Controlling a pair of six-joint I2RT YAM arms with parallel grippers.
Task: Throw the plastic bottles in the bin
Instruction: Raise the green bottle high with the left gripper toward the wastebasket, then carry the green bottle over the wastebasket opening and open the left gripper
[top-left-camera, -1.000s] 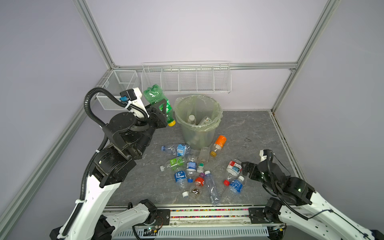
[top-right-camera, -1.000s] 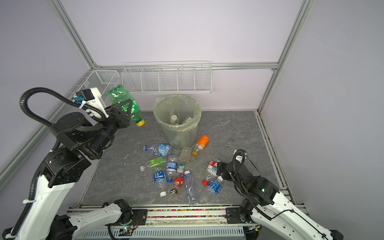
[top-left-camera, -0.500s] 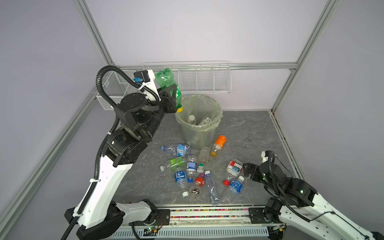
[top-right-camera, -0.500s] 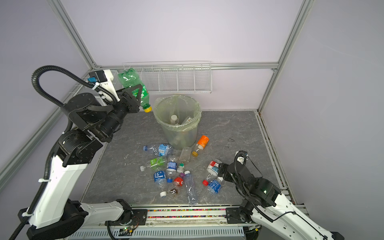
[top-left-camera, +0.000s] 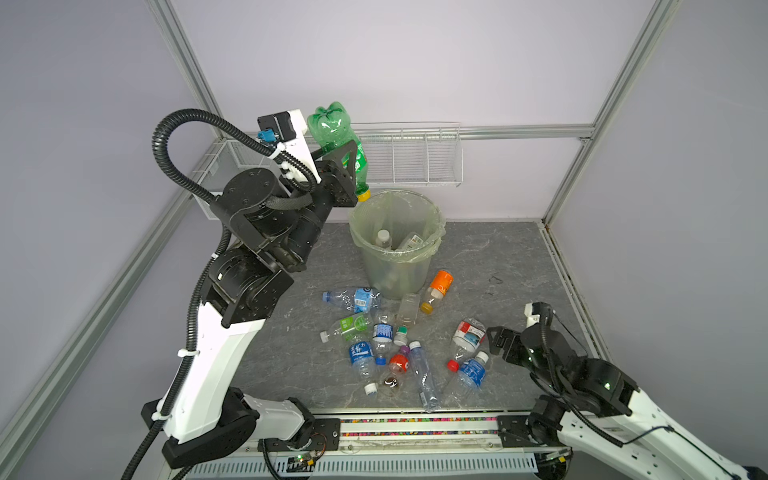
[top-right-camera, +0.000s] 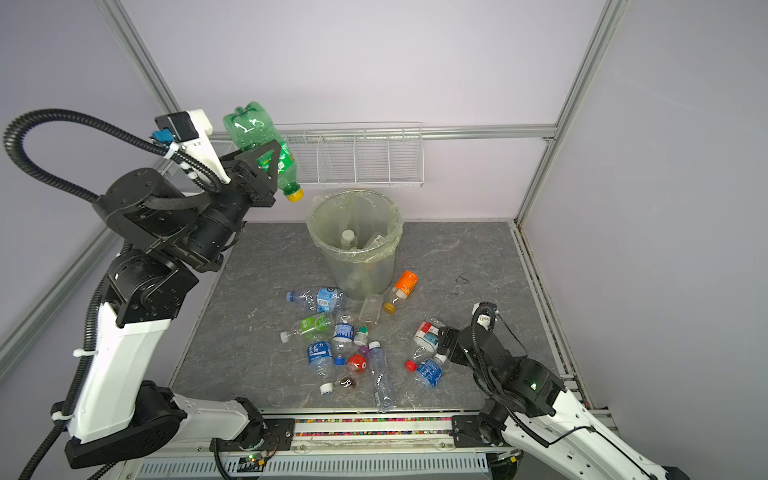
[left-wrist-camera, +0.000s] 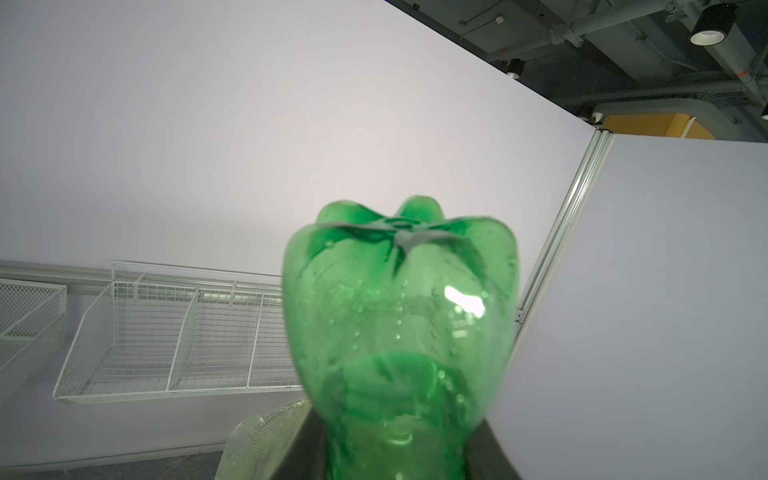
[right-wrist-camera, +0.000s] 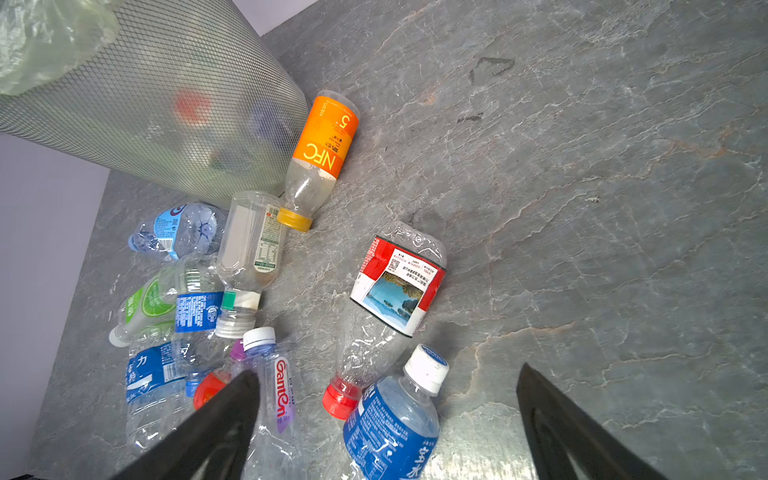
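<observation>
My left gripper (top-left-camera: 348, 163) (top-right-camera: 269, 161) is shut on a large green bottle (top-left-camera: 334, 135) (top-right-camera: 249, 131) (left-wrist-camera: 399, 311). It is held high, yellow cap down, just above and left of the bin's rim. The bin (top-left-camera: 395, 276) (top-right-camera: 360, 272) (right-wrist-camera: 166, 104) stands at the back of the floor, and some bottles (top-left-camera: 382, 237) lie inside it. Several plastic bottles (top-left-camera: 374, 332) (top-right-camera: 332, 332) lie in front of it. My right gripper (top-left-camera: 492, 340) (top-right-camera: 444, 345) (right-wrist-camera: 386, 372) hangs open, low over a blue-labelled bottle (right-wrist-camera: 395, 424) and a red-labelled one (right-wrist-camera: 399, 282).
A long white wire rack (top-left-camera: 415, 158) hangs on the back wall, with a white mesh box (top-left-camera: 232, 153) in the left corner. An orange-labelled bottle (top-left-camera: 438, 284) lies beside the bin. Aluminium frame posts edge the grey floor (top-left-camera: 498, 257).
My left arm has raised the green bottle and carried it right, from beside the bin to above its left rim. The right arm has barely moved.
</observation>
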